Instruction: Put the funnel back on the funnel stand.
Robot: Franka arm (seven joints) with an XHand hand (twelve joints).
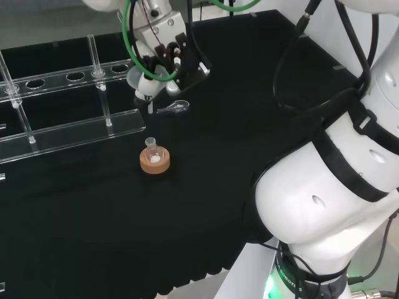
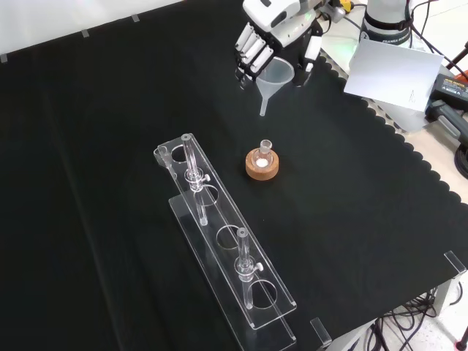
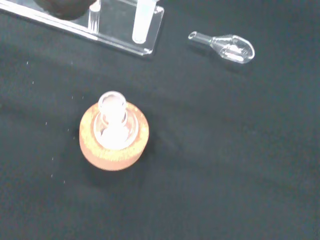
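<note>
Hand (image 2: 274,33) grips the funnel (image 2: 273,75) above the cloth — its fingers partly hide the rim.

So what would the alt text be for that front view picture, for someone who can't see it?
At the top of the front view, the robot's hand holds a clear funnel, spout down, above black cloth. Below it a small flask sits in a cork ring, beside a long clear funnel stand with round holes.
</note>
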